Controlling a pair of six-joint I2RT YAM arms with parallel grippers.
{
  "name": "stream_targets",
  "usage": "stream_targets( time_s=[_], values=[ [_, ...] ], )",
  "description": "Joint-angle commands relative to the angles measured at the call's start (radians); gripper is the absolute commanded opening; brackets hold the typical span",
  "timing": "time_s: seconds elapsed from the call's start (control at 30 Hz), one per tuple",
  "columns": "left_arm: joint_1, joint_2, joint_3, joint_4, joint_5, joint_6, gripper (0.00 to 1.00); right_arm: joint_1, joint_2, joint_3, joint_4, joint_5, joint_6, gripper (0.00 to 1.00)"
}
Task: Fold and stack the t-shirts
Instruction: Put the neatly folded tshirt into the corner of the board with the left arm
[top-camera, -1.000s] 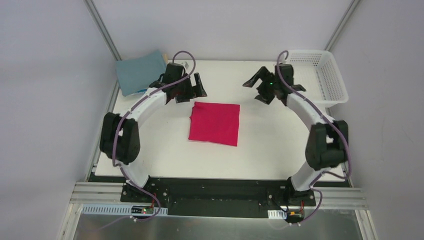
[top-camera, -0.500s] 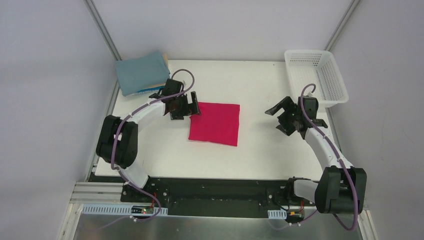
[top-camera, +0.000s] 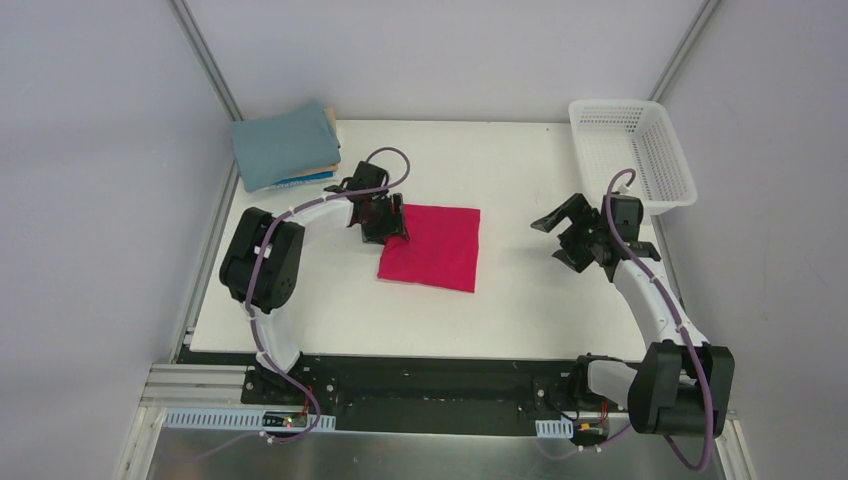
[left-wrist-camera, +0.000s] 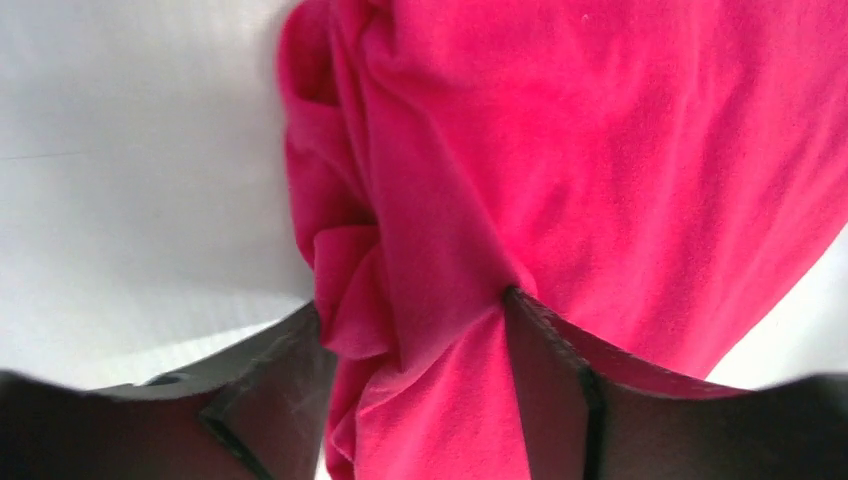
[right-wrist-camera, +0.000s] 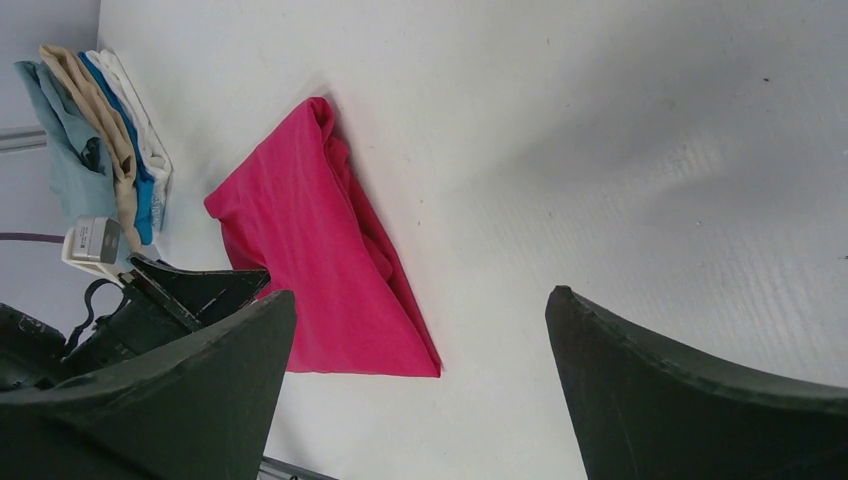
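White tabletop (top-camera: 520, 300). My left claw (top-camera: 394, 230), half closed, straddles the crimson t-shirt (top-camera: 440, 250) at its bunched left edge; grip unconfirmed. My right claw (top-camera: 560, 238) hangs wide open, empty.

Top cam is fixed high behind the arm bases (top-camera: 275, 378), tilted down over the whole surface (top-camera: 520, 300). The crimson-pink shirt (top-camera: 430, 247) is mid-frame and far off. Left wrist cam is jammed against the shirt's left edge: cloth fills the frame, own jaws at the bottom. Right wrist cam sits low, well right of the shirt, looking across at it, with the folded stack (right-wrist-camera: 95, 150) beyond. All three share the shirt; top and right wrist cams also share the stack.
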Motion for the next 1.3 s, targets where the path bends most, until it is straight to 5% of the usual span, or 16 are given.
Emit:
stream_targets(
  time_s=[0.0, 0.2, 0.47, 0.83, 1.27],
  values=[
    [-0.052, 0.073, 0.010, -0.031, -0.032, -0.005, 0.50, -0.016, -0.024, 0.000, 0.001, -0.015, -0.024, 0.99],
    [-0.112, 0.128, 0.098, -0.087, -0.200, -0.010, 0.00, -0.027, -0.029, -0.004, -0.001, -0.018, -0.034, 0.99],
    [-0.130, 0.170, 0.276, -0.200, -0.590, 0.042, 0.00, -0.034, -0.053, -0.012, -0.004, 0.009, -0.050, 0.99],
    [-0.091, 0.311, 0.608, -0.241, -0.922, 0.275, 0.00, -0.035, -0.066, -0.008, -0.011, 0.084, -0.071, 0.99],
    [0.039, 0.472, 1.028, -0.237, -0.982, 0.478, 0.00, -0.037, -0.020, 0.000, -0.004, 0.112, -0.086, 1.00]
  ],
)
